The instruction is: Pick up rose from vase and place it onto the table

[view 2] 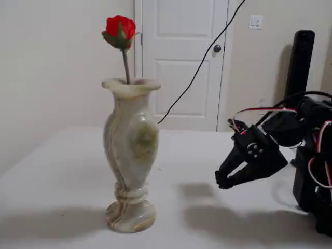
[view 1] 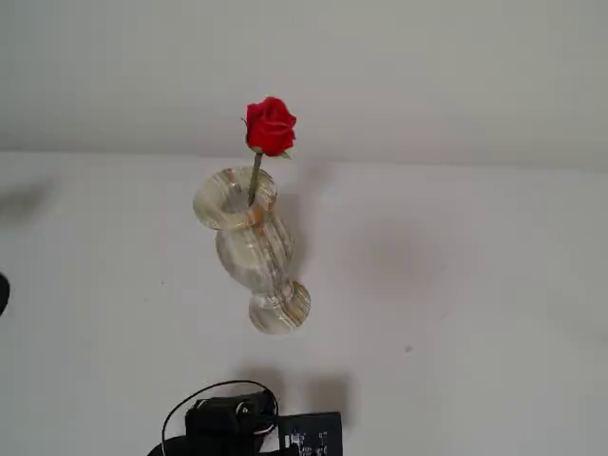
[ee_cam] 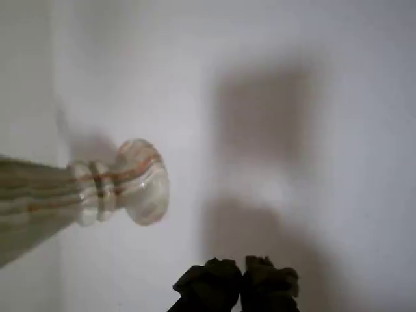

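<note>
The red rose (view 2: 119, 27) stands upright in the vase (view 2: 129, 150), with its thin stem dropping into the flared rim. Another fixed view looks down on the rose (view 1: 271, 125) and the streaked vase (view 1: 252, 252). My gripper (view 2: 222, 181) hangs low over the white table (view 2: 207, 150), to the right of the vase and well apart from it, shut with nothing in it. In the wrist view the vase's round foot (ee_cam: 140, 182) lies at the left, and the touching tips of my gripper (ee_cam: 242, 281) sit at the bottom edge. The rose is out of that view.
The arm's dark body (view 1: 237, 423) and base sit at the table's right side. A black cable (view 2: 202, 57) runs up past a white door (view 2: 181, 78). A tall black object (view 2: 303, 57) stands behind the arm. A dark shape (view 1: 3, 293) touches the left edge.
</note>
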### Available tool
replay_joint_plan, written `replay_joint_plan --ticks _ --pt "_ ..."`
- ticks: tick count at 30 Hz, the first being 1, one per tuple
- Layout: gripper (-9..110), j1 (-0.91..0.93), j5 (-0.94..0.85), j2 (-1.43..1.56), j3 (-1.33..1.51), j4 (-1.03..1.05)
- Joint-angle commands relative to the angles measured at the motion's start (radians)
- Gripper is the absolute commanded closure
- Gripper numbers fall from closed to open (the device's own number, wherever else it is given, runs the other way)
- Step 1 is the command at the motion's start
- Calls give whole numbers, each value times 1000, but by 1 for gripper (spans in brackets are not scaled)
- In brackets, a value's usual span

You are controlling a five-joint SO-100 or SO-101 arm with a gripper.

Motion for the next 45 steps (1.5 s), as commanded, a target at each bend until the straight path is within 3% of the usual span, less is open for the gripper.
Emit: replay_joint_plan --ticks 1,8,16,19,28,45 --pt "100 -2 -227 9 -35 -58" --pt "89 -57 -640 9 -224 -133" --pt "78 18 -1014 -40 -285 -569" --pt "72 14 -1032 -195 -439 -604" --pt "71 48 -1002 -796 -979 -690" --pt "71 23 -904 -1178 -1163 -741"
